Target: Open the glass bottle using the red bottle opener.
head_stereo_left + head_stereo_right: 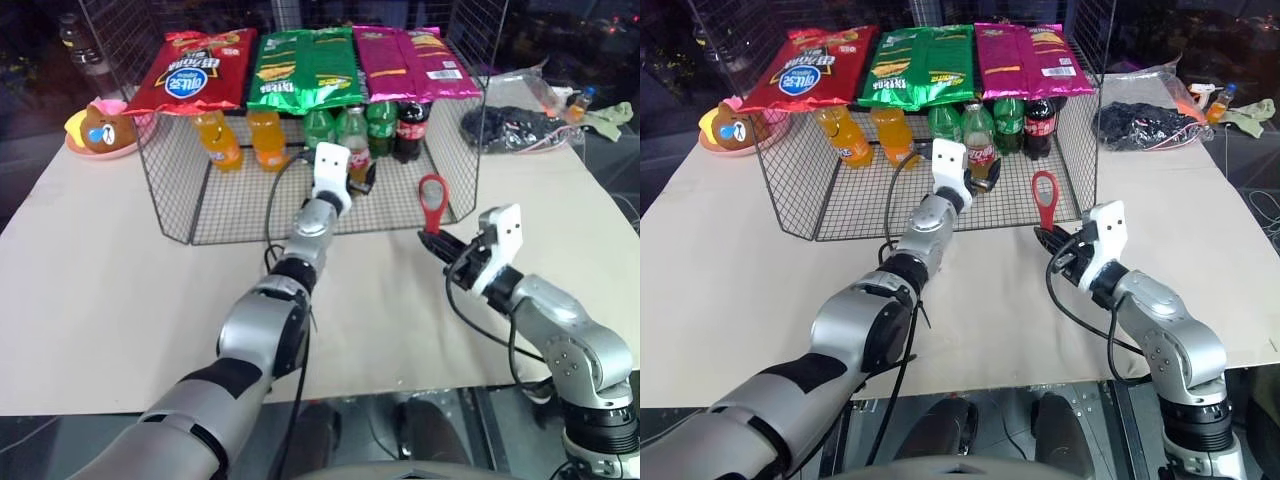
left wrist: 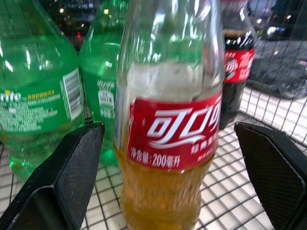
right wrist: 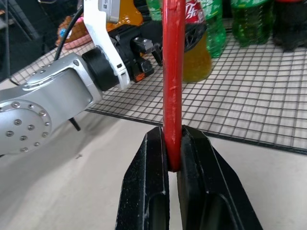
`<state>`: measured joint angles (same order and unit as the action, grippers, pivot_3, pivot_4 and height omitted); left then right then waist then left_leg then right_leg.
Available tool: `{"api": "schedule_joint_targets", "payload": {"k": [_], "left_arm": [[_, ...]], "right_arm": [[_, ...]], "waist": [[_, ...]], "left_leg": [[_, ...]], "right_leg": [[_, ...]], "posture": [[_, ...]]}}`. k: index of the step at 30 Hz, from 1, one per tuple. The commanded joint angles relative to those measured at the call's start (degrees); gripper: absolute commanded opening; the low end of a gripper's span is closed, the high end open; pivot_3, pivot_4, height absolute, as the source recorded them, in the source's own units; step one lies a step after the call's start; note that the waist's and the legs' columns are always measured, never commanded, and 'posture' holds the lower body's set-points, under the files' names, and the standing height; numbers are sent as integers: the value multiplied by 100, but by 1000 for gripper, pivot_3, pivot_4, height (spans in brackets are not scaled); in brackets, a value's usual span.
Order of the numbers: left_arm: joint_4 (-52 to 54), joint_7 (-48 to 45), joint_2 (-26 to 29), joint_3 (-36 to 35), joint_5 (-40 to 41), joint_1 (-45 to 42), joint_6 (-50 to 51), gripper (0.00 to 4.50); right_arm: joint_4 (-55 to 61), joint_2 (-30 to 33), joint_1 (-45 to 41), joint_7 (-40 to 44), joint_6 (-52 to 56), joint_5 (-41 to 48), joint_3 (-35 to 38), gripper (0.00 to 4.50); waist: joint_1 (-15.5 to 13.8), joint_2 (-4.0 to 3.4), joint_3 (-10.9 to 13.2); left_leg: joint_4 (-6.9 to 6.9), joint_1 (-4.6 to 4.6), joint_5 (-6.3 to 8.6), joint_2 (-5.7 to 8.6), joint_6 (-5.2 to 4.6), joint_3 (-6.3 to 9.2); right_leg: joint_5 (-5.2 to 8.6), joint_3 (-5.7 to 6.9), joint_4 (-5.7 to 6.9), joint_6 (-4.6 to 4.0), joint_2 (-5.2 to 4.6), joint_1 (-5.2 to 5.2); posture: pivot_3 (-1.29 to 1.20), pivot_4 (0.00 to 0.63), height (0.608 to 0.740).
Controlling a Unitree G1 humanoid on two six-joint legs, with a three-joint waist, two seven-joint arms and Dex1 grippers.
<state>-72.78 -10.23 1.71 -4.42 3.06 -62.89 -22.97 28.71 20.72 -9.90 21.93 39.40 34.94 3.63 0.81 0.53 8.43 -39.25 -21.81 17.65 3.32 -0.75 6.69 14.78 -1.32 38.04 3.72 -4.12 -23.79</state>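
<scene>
Glass bottle [image 2: 170, 129] stands upright on the wire floor of the mesh basket [image 1: 240, 205], upper centre of the head views, in front of the row of green bottles [image 1: 320, 128] and to the left of the cola bottle [image 1: 411, 128]. Left gripper [image 2: 172, 158] reaches into the basket with its fingers [image 2: 72, 167] spread wide, one on each side of the bottle's label, neither touching the glass. Right gripper [image 3: 173, 163], right of centre and outside the basket, is clamped on the handle of the red opener [image 1: 433, 203], which stands upright with its ring head uppermost. Opener and bottle are apart. Snack bags [image 1: 300, 68] lie across the basket top.
</scene>
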Motion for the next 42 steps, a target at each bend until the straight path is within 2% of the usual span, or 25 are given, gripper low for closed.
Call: {"api": "schedule_joint_targets", "payload": {"k": [1, 8, 9, 10, 13, 24, 29, 32, 36, 42], "left_arm": [[-25, 171, -39, -48, -116, -319, -84, 4472], [-132, 256, -72, -127, -155, -492, 1, 4472], [-143, 274, -71, -131, -174, -513, 10, 3960], [-157, 293, -65, -134, -189, -537, 20, 3715], [-206, 363, -26, -119, -265, -589, 88, 2584], [-68, 42, 103, -162, -358, -562, 46, 2555], [439, -720, 268, -86, -282, -264, -46, 2555], [1193, -1566, 275, -140, 91, 133, 57, 2555], [2587, -2209, 441, 38, 305, 922, 593, 2555], [4975, -2517, 754, 236, 595, 2016, 1755, 2555]], "right_arm": [[287, -41, -102, -157, -442, -325, 14, 0], [289, -138, -65, -217, -556, -452, -61, 0], [288, -141, -51, -212, -565, -465, -66, 0], [293, -144, -42, -213, -568, -475, -71, 0], [285, -160, -44, -215, -580, -494, -81, 0], [172, -169, -90, -188, -633, -552, -51, 0], [124, -154, -90, -187, -646, -540, 21, 0], [55, -148, -85, -149, -682, -543, 30, 0], [-77, -147, -136, -74, -745, -546, 15, 0], [-293, -132, -219, 93, -846, -548, -1, 0]], "waist": [[0, 0, 0], [3, 0, 0], [4, 0, 0], [4, 0, 0], [3, 0, 0], [14, 0, 0], [28, 0, 0], [31, -1, 0], [37, -1, 0], [110, -1, 0]], "left_leg": [[0, 0, 0, 0, 0, 0], [-1, 0, 0, 1, 0, 0], [-1, 0, 0, 2, 0, 0], [-1, 0, 0, 2, 0, 0], [-1, 0, 0, 2, 0, 0], [-2, 0, 0, 4, 0, 0], [-2, 0, 0, 4, 0, -1], [-2, -1, 0, 3, 0, 0], [-3, -6, 0, 2, 0, -1], [-3, -6, 0, -12, 0, -1]], "right_leg": [[0, 0, 0, 0, 0, 0], [0, 0, 2, 0, 0, 0], [0, 0, 2, 0, 0, 0], [0, 0, 2, 0, 0, 0], [0, 0, 2, 0, 0, 0], [0, 0, 5, 0, -1, -1], [0, -1, 5, 0, -1, -1], [0, -1, 6, 0, 0, -4], [0, -4, 6, 0, -2, -9], [0, -8, 8, 0, -1, -11]], "posture": [[0, 150, 740], [0, 150, 740], [0, 150, 740], [0, 150, 740], [0, 150, 740], [0, 150, 740], [0, 150, 740], [0, 150, 740], [0, 150, 740], [0, 150, 740]]}}
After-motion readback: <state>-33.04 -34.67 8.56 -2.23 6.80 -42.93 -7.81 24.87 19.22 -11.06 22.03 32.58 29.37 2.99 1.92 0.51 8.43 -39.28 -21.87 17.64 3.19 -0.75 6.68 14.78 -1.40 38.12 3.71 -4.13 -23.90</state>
